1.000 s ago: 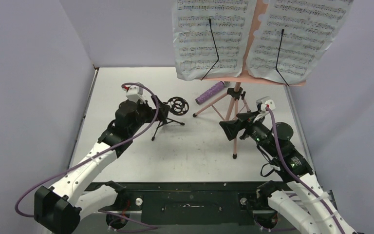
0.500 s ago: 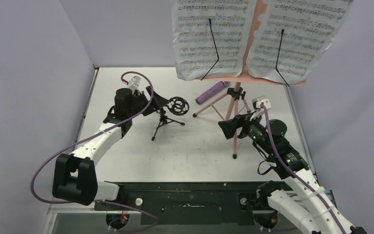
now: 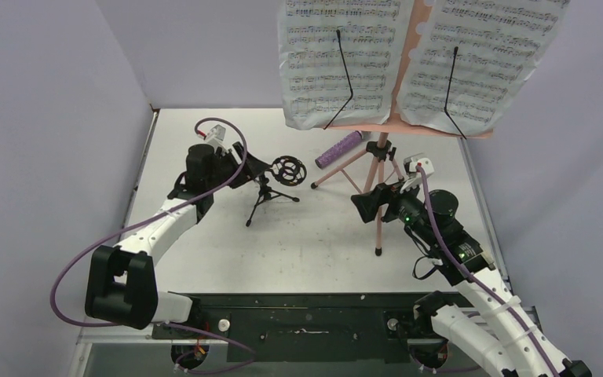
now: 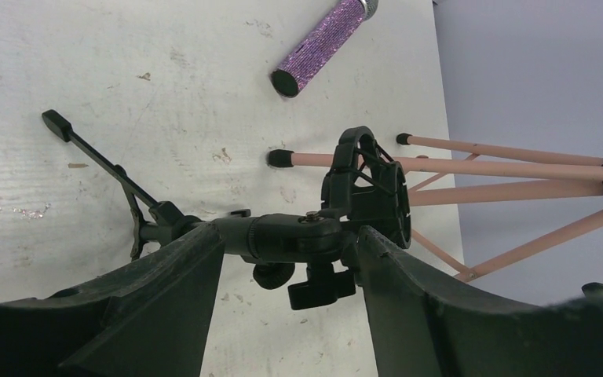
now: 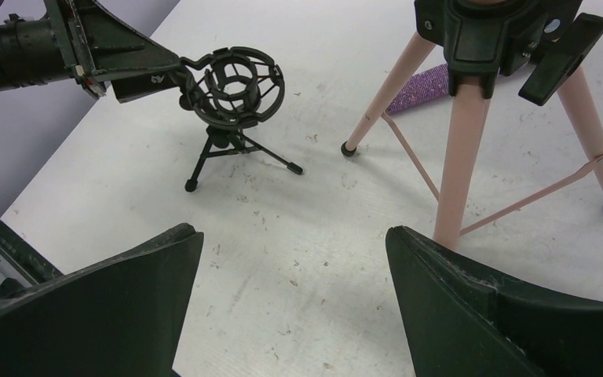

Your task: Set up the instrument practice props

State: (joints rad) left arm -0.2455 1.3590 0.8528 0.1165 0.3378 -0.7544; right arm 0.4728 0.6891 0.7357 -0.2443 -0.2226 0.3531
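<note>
The only print we can find is on the two white sheet-music pages (image 3: 338,59) spread across the pink perforated music stand (image 3: 407,78): rows of staves and notes, too small to make out any title. A small white mark on the left gripper (image 4: 289,243), seen from the right wrist, is also too small to read. Each page is pinned by one thin black wire arm (image 3: 348,78), two in all. In the overhead view the pages hang over the far end of the white table (image 3: 322,243) and hide what lies behind them. The stand rests on three pink legs. The one glittery purple microphone (image 3: 339,149) lies flat on the table just beyond the stand's left foot, and only a sliver of its grey head shows in the left wrist view. The single small black tripod mic stand (image 3: 265,192) is upright on three thin legs, left of the pink stand and apart from it, with its round black cradle ring (image 4: 396,208) turned towards the pink legs. The left gripper is clamped on the stand's black swivel joint, one finger against each end. The right gripper (image 5: 292,236) is spread wide and holds nothing. The pink stand's near leg comes down just beside its right finger, between it and the microphone. Pale lilac walls (image 3: 47,118) close in the table on three sides.
</note>
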